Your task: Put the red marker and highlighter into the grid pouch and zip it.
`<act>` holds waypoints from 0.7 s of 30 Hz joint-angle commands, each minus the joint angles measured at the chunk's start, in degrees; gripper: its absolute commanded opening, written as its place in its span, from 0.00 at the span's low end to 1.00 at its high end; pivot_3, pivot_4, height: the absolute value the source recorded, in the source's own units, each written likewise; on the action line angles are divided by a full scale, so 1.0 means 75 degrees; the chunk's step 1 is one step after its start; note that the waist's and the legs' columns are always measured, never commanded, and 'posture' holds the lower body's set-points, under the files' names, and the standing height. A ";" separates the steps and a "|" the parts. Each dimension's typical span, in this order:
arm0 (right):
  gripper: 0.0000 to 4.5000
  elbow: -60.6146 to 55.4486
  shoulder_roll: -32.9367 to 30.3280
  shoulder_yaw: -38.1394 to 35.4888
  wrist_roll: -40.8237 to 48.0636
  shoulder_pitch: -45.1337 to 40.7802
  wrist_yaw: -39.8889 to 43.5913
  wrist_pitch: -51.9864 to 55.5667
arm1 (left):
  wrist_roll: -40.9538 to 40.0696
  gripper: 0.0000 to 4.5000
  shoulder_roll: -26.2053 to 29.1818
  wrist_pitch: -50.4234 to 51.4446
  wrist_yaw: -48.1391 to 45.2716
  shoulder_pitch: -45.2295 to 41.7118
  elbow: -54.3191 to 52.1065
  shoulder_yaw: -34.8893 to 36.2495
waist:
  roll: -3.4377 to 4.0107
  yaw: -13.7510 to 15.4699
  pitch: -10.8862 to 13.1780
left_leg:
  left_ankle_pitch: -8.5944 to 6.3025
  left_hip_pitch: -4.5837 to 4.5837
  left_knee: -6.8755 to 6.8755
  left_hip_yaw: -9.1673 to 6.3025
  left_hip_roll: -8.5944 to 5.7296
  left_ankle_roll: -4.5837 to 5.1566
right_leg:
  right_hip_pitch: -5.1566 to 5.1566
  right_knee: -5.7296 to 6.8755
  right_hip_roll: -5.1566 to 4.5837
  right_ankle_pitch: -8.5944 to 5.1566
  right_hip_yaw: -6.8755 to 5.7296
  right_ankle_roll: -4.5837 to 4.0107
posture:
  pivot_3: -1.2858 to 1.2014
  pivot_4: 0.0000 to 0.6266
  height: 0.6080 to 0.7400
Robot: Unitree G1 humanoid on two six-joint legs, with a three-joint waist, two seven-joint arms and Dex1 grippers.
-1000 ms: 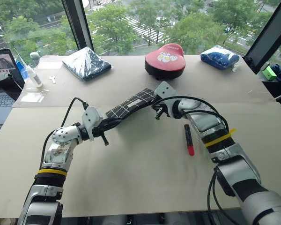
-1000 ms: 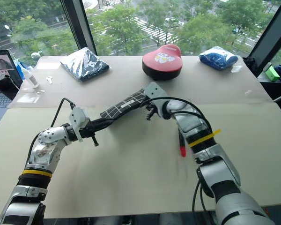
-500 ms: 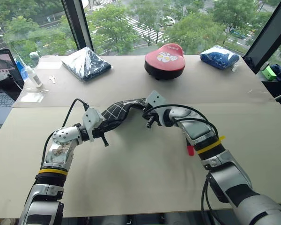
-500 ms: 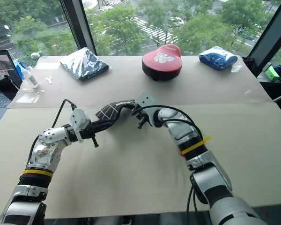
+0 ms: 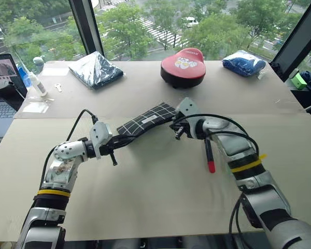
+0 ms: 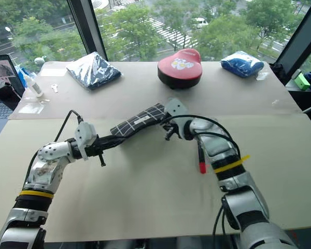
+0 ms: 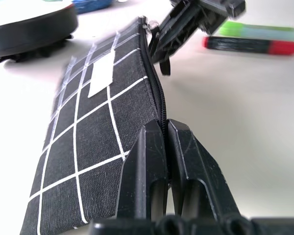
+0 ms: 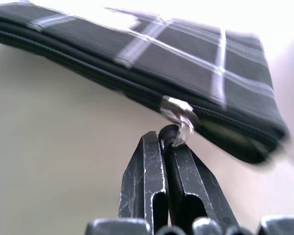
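The grid pouch hangs stretched out straight between my two grippers, just above the table, its zipper edge facing me. My left gripper is shut on the pouch's near end at the zipper line. At the other end my right gripper is shut on the zipper pull. The red marker lies on the table beside my right forearm, red end toward me. Next to the marker lies the light green highlighter, seen in the left wrist view.
A red rounded case stands at the back centre. A dark blue folded packet is at the back left and a blue bundle at the back right. A laptop and a small bottle sit at the left edge.
Half a second ago the pouch was bunched up, with my right gripper close to the left one. The right gripper has since drawn back to the right and the pouch is straight again.
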 commanded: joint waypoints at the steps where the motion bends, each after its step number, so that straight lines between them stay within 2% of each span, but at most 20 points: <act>1: 0.01 -0.1571 -0.0611 -0.0511 0.0572 0.0728 0.0328 0.0715 | 0.0093 0.00 0.0254 -0.0638 -0.0392 0.0190 0.0128 0.0107 | 0.0000 0.0005 0.0000 | 0.0000 0.0002 0.0001 0.0000 0.0002 0.0001 | 0.0001 0.0000 0.0000 0.0000 0.0000 0.0000 | 0.52 0.24 1.00; 4: 0.01 -0.1742 -0.0978 -0.0548 0.0537 0.1109 0.0166 0.0892 | 0.0009 0.00 0.0187 -0.0662 -0.0374 0.0203 0.0214 0.0165 | 0.0000 0.0004 0.0000 | -0.0008 0.0005 0.0006 0.0001 0.0003 0.0013 | 0.0007 -0.0007 -0.0001 0.0000 0.0001 0.0000 | 0.52 0.24 1.00; 9: 0.01 -0.1743 -0.0991 -0.0722 0.0750 0.0996 0.0042 0.0965 | -0.0060 0.00 0.0035 -0.0734 -0.0418 0.0144 0.0239 0.0110 | -0.0001 0.0011 0.0000 | -0.0031 0.0016 0.0015 0.0004 0.0002 0.0053 | 0.0009 -0.0011 -0.0006 0.0000 0.0005 0.0000 | 0.52 0.24 1.00; 10: 0.16 -0.1803 -0.0985 -0.0681 0.0824 0.0982 0.0091 0.0960 | -0.0056 0.00 -0.0010 -0.0786 -0.0434 0.0118 0.0246 0.0087 | -0.0001 0.0011 0.0000 | -0.0030 0.0019 0.0015 0.0004 0.0003 0.0051 | 0.0010 -0.0008 -0.0006 0.0000 0.0004 -0.0001 | 0.52 0.24 1.00; 11: 0.20 -0.1883 -0.0961 -0.0671 0.0949 0.0987 0.0166 0.0973 | -0.0040 0.00 -0.0056 -0.0849 -0.0447 0.0083 0.0267 0.0058 | -0.0001 0.0011 0.0000 | -0.0030 0.0019 0.0015 0.0004 0.0004 0.0051 | 0.0009 -0.0008 -0.0005 0.0000 0.0004 -0.0001 | 0.52 0.24 1.00; 13: 0.37 -0.2124 -0.0922 -0.0735 0.1337 0.1036 0.0404 0.1064 | -0.0011 0.00 -0.0120 -0.0984 -0.0488 0.0021 0.0317 0.0005 | -0.0001 0.0013 0.0000 | -0.0029 0.0018 0.0014 0.0004 0.0003 0.0049 | 0.0009 -0.0009 -0.0006 0.0000 0.0005 -0.0001 | 0.52 0.24 1.00; 15: 0.50 -0.2327 -0.0952 -0.0835 0.1607 0.1075 0.0503 0.1248 | -0.0013 0.00 -0.0172 -0.1086 -0.0552 -0.0008 0.0324 -0.0027 | -0.0001 0.0018 0.0000 | -0.0029 0.0016 0.0015 0.0004 0.0003 0.0049 | 0.0009 -0.0010 -0.0006 0.0000 0.0005 -0.0001 | 0.52 0.24 1.00; 18: 0.73 -0.2553 -0.1425 -0.1264 0.2176 0.1161 0.0980 0.1548 | -0.0022 0.00 -0.0192 -0.1281 -0.0723 -0.0035 0.0305 -0.0071 | -0.0001 0.0060 0.0000 | -0.0030 0.0015 0.0016 0.0003 0.0002 0.0051 | 0.0011 -0.0010 -0.0009 0.0000 0.0005 -0.0001 | 0.52 0.24 1.00; 21: 0.73 -0.2589 -0.2178 -0.1938 0.2667 0.1261 0.1572 0.1349 | 0.0003 0.00 -0.0086 -0.1523 -0.0974 0.0041 0.0223 -0.0112 | -0.0002 0.0151 0.0001 | -0.0034 0.0010 0.0024 0.0003 -0.0003 0.0059 | 0.0011 -0.0015 -0.0018 0.0000 0.0003 -0.0001 | 0.52 0.24 1.00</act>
